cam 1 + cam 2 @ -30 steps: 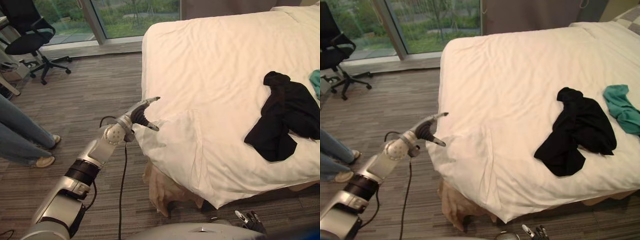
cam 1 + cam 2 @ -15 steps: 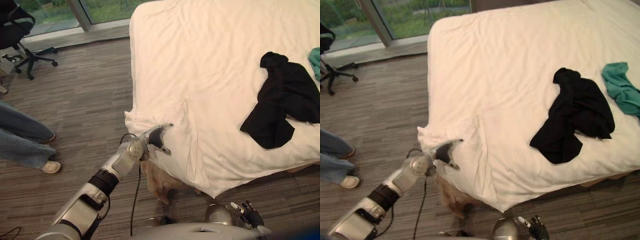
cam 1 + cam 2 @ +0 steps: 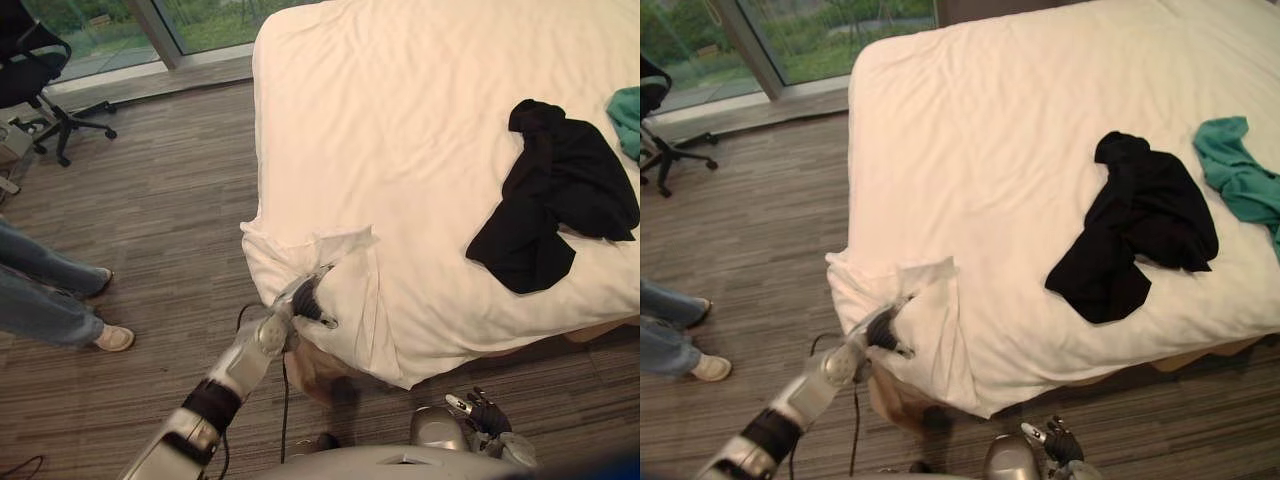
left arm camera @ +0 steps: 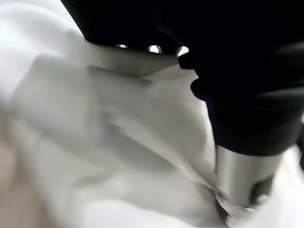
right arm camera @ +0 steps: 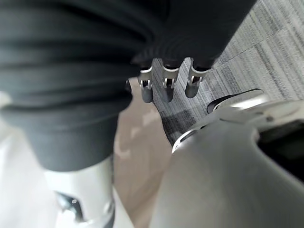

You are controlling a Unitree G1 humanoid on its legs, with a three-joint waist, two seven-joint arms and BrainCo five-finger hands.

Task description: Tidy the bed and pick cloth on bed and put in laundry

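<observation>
Sheet corner (image 3: 352, 283), white and rumpled, pinched in left hand (image 3: 307, 298); right hand (image 3: 484, 416) hangs slack.

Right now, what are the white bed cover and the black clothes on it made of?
White bed cover: seems soft woven cloth, maybe cotton, matte; it creases and folds at the corner.
Black garment: thin, limp fabric, matte; it lies crumpled in soft folds.

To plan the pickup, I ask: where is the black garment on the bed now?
In the left eye view the black garment lies crumpled on the white bed, toward the robot's right, next to the teal cloth.
</observation>
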